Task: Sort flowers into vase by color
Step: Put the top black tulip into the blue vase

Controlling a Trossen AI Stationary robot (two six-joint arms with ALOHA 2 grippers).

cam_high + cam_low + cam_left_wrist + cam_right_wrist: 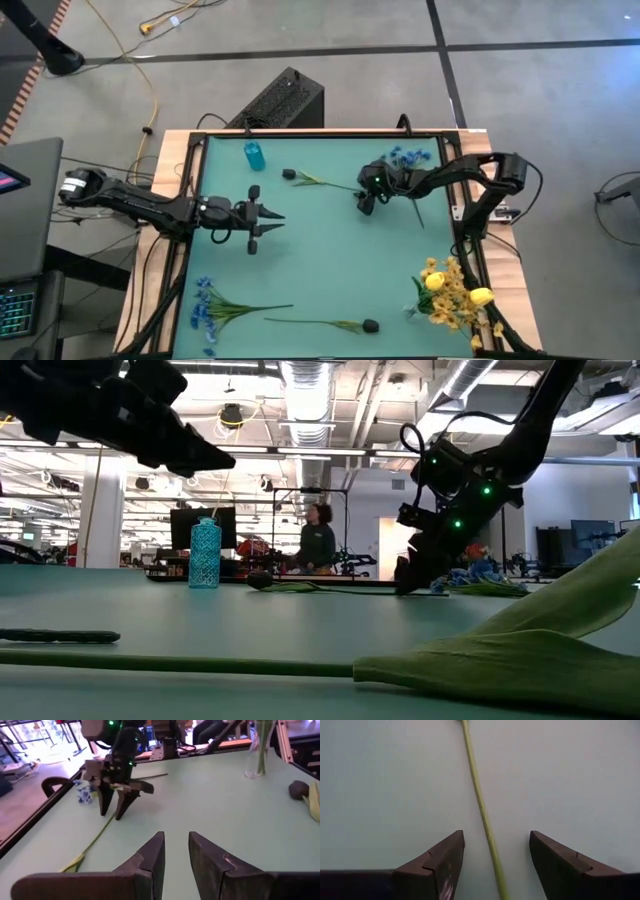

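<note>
My right gripper (366, 203) points down at the mat, open. Its fingers stand on either side of a thin green stem (479, 795) without touching it. That stem belongs to the dark-bud flower (290, 175) lying near the far edge, with its bud (260, 580) toward the turquoise vase (254, 155). A blue sprig (410, 155) lies just beyond the right gripper. My left gripper (272, 224) hovers nearly closed above mid-table, pointing right. Yellow blossoms (448, 292) stand at the near right, their stems in a clear vase (260, 750).
Another blue sprig (205, 300) and a second dark-bud flower (370, 325) lie flat along the near edge. A dark frame (190, 200) rims the green mat. A black box (285, 100) sits beyond the far edge. A person sits in the room behind.
</note>
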